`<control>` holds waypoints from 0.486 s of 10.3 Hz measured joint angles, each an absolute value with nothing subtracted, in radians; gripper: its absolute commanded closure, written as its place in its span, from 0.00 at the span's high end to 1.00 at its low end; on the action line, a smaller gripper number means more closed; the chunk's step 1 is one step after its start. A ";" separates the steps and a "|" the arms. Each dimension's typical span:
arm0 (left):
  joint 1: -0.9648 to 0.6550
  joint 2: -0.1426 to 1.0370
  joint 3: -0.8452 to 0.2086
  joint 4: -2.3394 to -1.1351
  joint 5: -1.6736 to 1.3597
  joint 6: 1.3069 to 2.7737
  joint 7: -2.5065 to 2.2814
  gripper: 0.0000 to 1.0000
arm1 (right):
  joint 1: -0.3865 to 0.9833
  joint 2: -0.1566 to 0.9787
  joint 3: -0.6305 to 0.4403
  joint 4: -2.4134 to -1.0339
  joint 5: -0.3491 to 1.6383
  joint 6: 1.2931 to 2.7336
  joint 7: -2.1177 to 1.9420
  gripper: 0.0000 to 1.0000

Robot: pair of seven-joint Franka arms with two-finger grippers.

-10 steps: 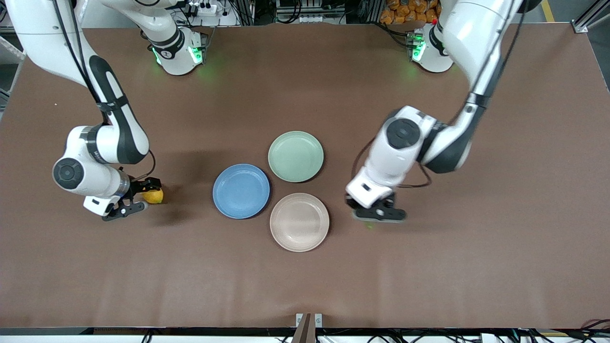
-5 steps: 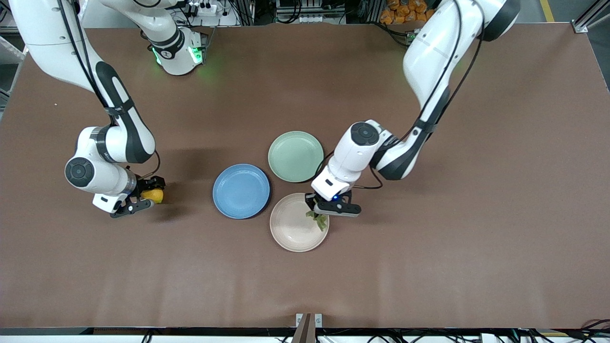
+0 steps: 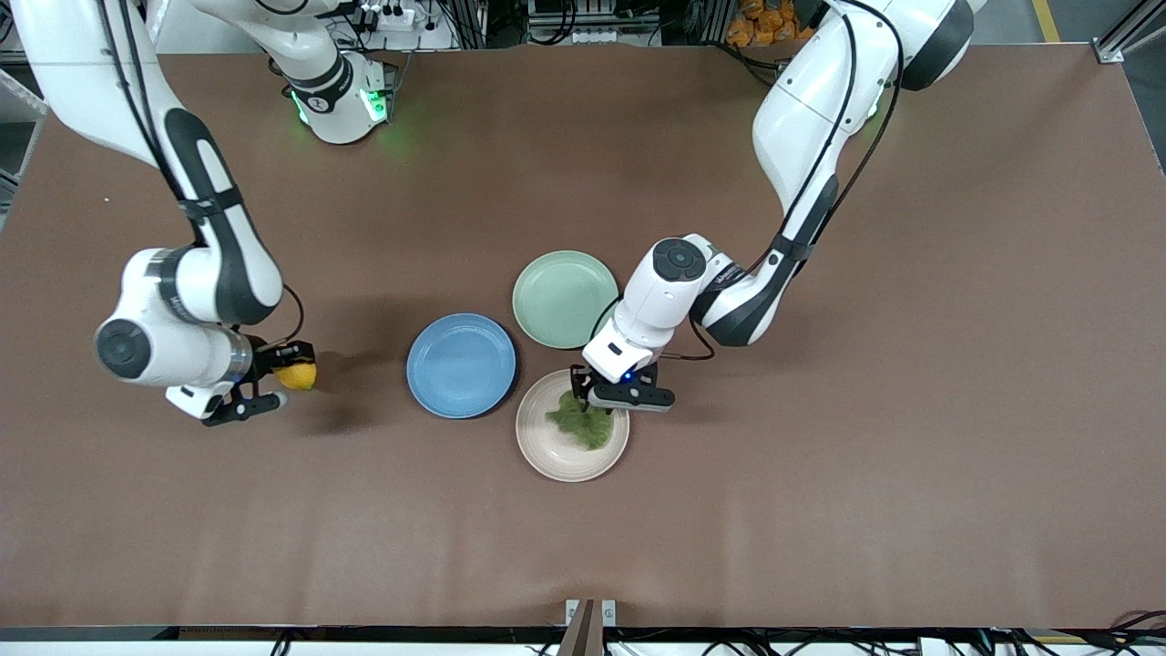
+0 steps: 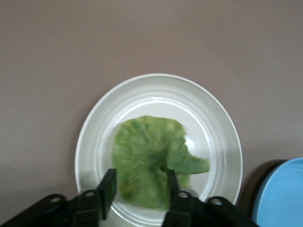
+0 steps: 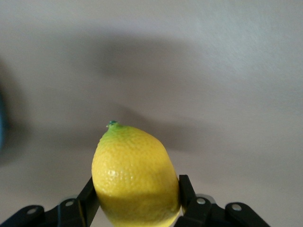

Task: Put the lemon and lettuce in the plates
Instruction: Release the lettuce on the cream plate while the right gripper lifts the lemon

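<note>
Since a second ago the left arm has swung in from the bare desk (image 3: 820,510) and laid the lettuce (image 3: 579,425) flat in the beige plate (image 3: 547,456); half the job looks done. Its left gripper (image 4: 137,189) hangs low over that plate's rim, jaws released and straddling the leaf's edge. Toward the right arm's end of the desk, the right gripper (image 3: 273,387) has lifted slightly, jaws clenched on the lemon (image 3: 297,375), well apart from the blue plate (image 3: 461,365), which I'd guess comes next. The mint-green plate (image 3: 565,299) sits unused.
</note>
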State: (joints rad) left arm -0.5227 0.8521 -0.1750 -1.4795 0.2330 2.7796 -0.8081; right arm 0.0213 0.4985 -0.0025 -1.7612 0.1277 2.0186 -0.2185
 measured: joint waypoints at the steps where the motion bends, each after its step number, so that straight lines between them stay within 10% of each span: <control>1: -0.530 0.832 -0.160 -1.467 0.234 2.717 -0.802 1.00 | 0.046 0.498 0.003 -1.712 0.192 1.981 -0.148 0.00; 5: -0.476 0.570 -0.143 -1.434 0.235 2.266 -0.654 1.00 | 0.150 0.546 0.092 -1.677 0.332 2.057 0.210 0.00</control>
State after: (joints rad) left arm -0.4765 0.5700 -0.1434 -1.4338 0.2347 2.2662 -0.6542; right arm 0.1504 0.5460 0.0919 -1.6769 0.3317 2.0570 0.2104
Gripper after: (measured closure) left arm 0.000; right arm 0.291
